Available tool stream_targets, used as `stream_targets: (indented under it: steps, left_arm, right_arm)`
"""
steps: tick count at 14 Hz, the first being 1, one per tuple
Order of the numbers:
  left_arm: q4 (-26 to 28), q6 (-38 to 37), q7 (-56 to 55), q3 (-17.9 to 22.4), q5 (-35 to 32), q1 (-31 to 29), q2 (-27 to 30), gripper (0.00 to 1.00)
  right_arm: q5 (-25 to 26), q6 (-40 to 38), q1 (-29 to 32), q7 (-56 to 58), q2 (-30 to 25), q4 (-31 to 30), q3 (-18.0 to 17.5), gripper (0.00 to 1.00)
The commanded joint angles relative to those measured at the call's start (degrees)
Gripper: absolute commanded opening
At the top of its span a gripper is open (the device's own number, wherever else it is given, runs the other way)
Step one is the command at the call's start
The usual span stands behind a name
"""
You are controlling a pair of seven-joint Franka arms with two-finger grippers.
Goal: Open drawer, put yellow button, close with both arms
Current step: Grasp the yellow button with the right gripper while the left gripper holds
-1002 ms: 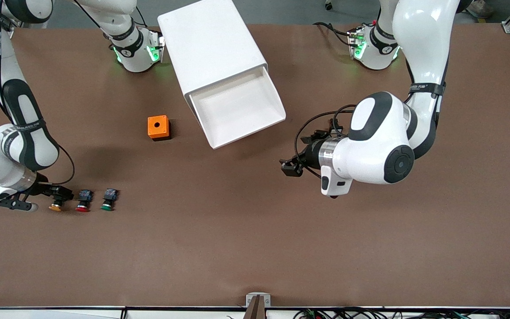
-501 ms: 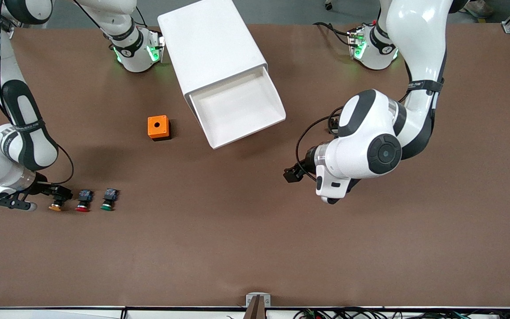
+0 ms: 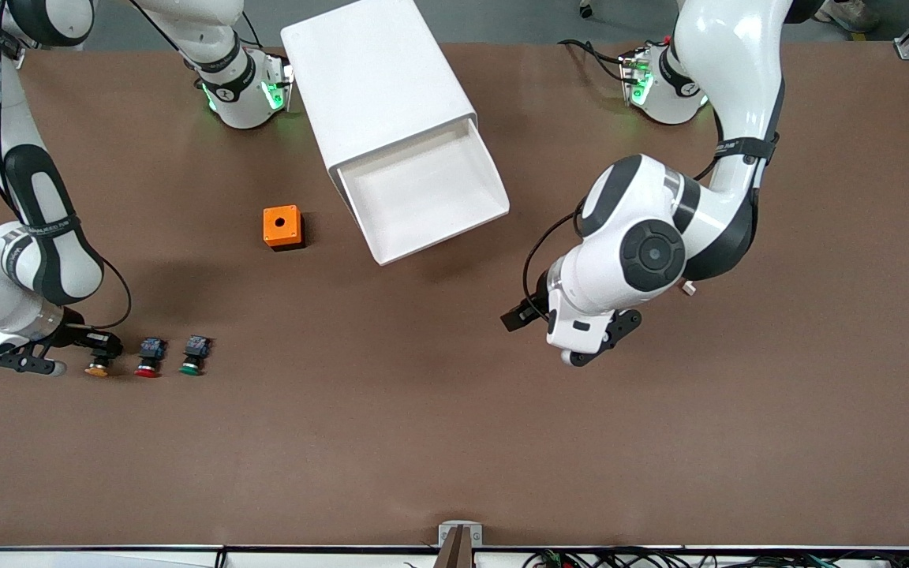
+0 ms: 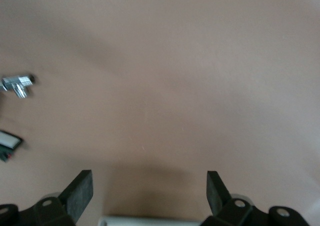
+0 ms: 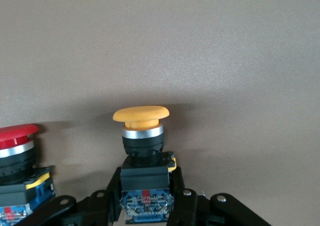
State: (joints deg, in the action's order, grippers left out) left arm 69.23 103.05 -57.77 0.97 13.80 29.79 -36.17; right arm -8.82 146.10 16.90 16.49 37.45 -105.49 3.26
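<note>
The yellow button rests on the table at the right arm's end, first in a row of three. My right gripper is shut on its black-blue body, with the yellow cap pointing away from the gripper. The drawer, the top one of the white cabinet, stands pulled open with nothing in it. My left gripper hangs open over bare table, nearer the front camera than the drawer. Nothing is between its fingers.
A red button and a green button lie beside the yellow one; the red one shows close by in the right wrist view. An orange box with a hole sits next to the cabinet.
My right gripper has shut on the yellow button's body. The left arm has turned its wrist and forearm, and its open gripper has drifted slightly toward the front camera.
</note>
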Motion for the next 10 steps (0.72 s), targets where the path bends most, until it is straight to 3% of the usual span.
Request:
stream_targets:
  steps: [1,7,10]
  left_arm:
    - [0.56,1.01,0.64,0.09,-2.38,0.80,0.65,1.00]
    - [0.56,1.19,0.99,0.53,-2.64,0.19,0.92,1.00]
    - [0.47,1.28,0.99,0.70,-2.73,0.01,0.92,1.00]
  right_arm:
    - [-0.24,-1.60,0.06,0.21,-0.62,0.81,-0.44,0.00]
    - [-0.15,-20.13,-0.72,-7.94,-8.87,4.41,-0.44,0.00]
    - [4.67,-27.60,-4.15,-20.40,-15.02,3.97,-0.70,0.00]
